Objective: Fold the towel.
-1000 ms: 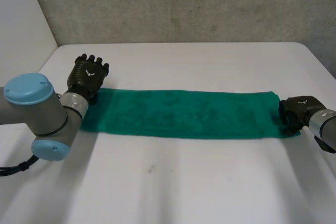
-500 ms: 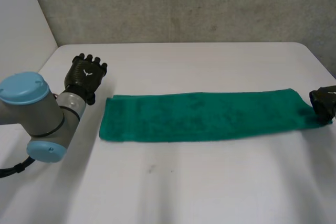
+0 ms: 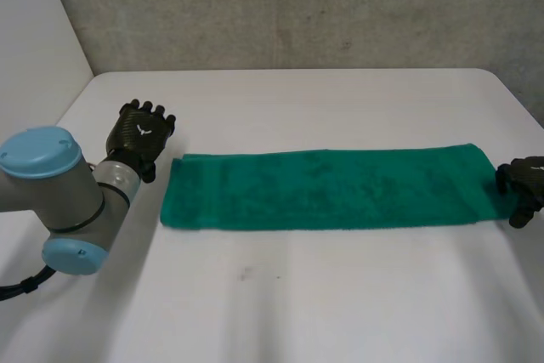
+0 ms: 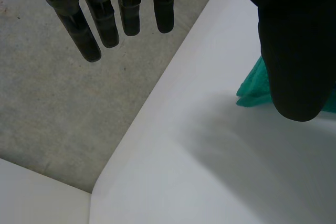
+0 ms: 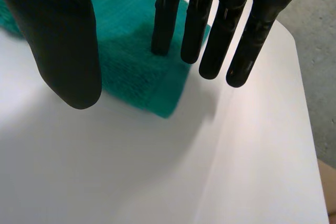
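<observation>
Now one green towel (image 3: 323, 190) lies flat on the white surface (image 3: 340, 295) as a long, narrow strip, stretched between two robot hands, with one short end toward each. The left robot hand (image 3: 140, 132) sits just beside the towel's near end, apart from the cloth, on the side of that end's far corner. In the left wrist view its fingers (image 4: 107, 19) hang straight and spread with nothing between them and the thumb (image 4: 294, 51), so this robot hand is released; a corner of the towel (image 4: 252, 87) peeks out from beside the thumb tip, and the bare surface lies under the palm. The right robot hand (image 3: 523, 180) is at the towel's other short end, right against that edge. In the right wrist view its fingers (image 5: 165, 19) are straight and side by side: two fingertips hang over the end of the towel (image 5: 136, 72) near its corner, while the others reach past the edge over the bare surface. The thumb (image 5: 65, 51) stands well apart from the fingers, above the cloth's long edge. Nothing is pinched, so the right robot hand is released too; whether its fingertips touch the cloth I cannot tell. One grey arm with a light-blue cap (image 3: 59, 201) leads to the left robot hand.
</observation>
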